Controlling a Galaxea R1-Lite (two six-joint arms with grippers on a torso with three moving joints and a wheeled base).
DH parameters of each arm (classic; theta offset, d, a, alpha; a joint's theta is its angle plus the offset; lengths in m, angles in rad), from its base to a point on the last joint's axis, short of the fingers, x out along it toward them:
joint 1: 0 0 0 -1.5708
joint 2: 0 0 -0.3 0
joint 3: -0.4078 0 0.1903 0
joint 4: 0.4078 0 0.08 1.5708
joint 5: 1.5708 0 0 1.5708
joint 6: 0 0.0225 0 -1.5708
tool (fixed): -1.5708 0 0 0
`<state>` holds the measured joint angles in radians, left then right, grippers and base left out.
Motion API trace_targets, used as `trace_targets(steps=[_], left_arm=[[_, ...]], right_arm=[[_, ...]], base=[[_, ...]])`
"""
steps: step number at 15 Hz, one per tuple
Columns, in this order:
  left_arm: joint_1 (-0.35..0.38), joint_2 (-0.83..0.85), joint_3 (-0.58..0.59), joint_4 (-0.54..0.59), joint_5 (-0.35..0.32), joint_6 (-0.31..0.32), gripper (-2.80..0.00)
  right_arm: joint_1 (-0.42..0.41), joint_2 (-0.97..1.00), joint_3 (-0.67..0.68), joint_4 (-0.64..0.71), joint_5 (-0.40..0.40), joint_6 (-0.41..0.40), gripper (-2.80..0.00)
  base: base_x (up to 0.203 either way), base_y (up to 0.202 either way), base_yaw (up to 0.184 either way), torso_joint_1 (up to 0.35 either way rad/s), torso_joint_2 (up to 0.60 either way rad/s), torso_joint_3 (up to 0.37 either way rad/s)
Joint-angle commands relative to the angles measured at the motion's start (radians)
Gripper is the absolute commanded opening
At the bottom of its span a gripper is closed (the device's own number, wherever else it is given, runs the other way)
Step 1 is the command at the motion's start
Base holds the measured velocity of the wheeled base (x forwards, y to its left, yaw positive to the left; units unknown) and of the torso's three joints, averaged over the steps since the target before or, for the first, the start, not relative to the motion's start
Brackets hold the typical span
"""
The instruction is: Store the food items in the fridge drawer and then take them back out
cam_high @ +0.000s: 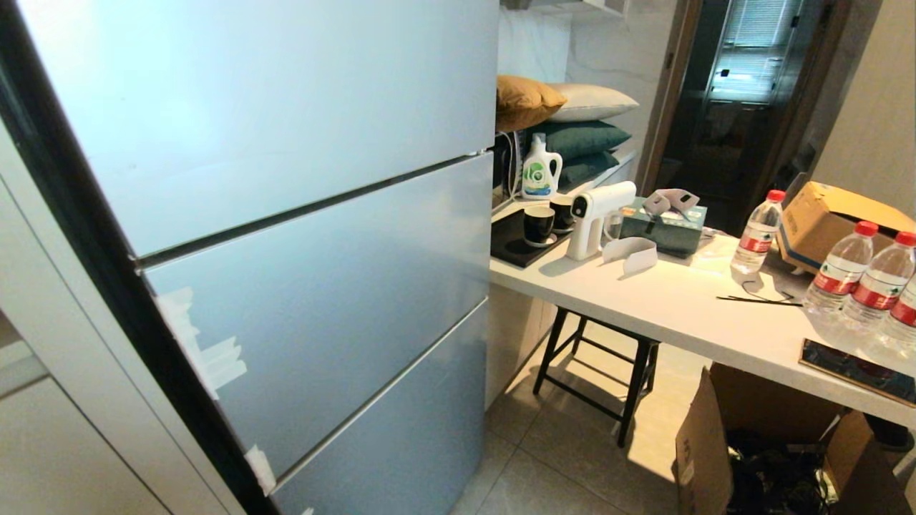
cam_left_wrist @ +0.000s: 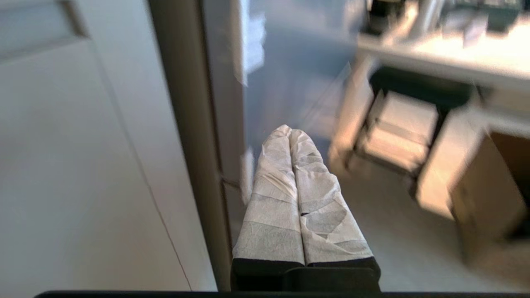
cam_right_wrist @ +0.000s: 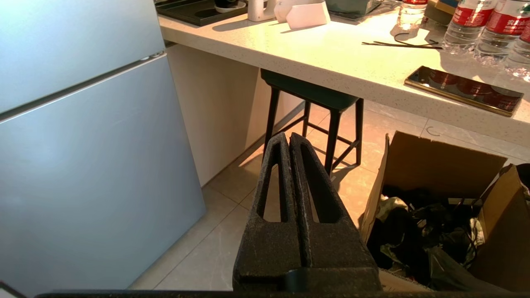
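Note:
The silver-blue fridge [cam_high: 300,236] fills the left of the head view with all its doors shut, so the fridge drawer is hidden behind them. The food items are out of view. Neither arm shows in the head view. My left gripper [cam_left_wrist: 290,131], its fingers wrapped in white tape, is shut and empty, pointing at the fridge's lower left edge [cam_left_wrist: 232,124]. My right gripper [cam_right_wrist: 288,138], with black fingers pressed together, is shut and empty, held level and pointing forward.
A white counter [cam_high: 687,307] stands right of the fridge with mugs, a white spray gun [cam_high: 594,214], water bottles [cam_high: 841,268], a phone [cam_high: 859,368] and a cardboard box. Under it are a black stool [cam_high: 594,372] and an open cardboard box [cam_high: 780,450]. Beige cabinet doors [cam_high: 43,429] flank the fridge's left.

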<state>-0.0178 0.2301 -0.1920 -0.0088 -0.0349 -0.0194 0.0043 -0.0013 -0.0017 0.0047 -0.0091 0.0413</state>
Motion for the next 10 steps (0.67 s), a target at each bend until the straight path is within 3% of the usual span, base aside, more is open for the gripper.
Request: trace_targets(steps=[1,4,6,8,10], left_arm=[[-0.02,0.319,-0.032,-0.049,-0.006,-0.004,-2.8],[-0.029,0.633,-0.059,-0.284,0.008,-0.005,-2.8],[-0.031,0.791,-0.081,-0.471,0.066,-0.001,-2.8],[-0.03,0.855,-0.132,-0.558,0.187,0.002,-2.8],[-0.029,0.88,-0.164,-0.566,0.226,0.005,-2.8]], right_arm=[[0.0,0.001,0.0,0.0,0.0,0.0,-2.8],[0.0,0.001,0.0,0.0,0.0,0.0,-2.8],[0.0,0.001,0.0,0.0,0.0,0.0,-2.8],[0.0,0.001,0.0,0.0,0.0,0.0,-2.8],[0.0,0.001,0.0,0.0,0.0,0.0,-2.8]], base=[[0.0,0.0,0.0,0.0,0.0,0.0],[0.0,0.0,0.0,0.0,0.0,0.0],[0.0,0.0,0.0,0.0,0.0,0.0],[0.0,0.0,0.0,0.0,0.0,0.0],[0.0,0.0,0.0,0.0,0.0,0.0]])
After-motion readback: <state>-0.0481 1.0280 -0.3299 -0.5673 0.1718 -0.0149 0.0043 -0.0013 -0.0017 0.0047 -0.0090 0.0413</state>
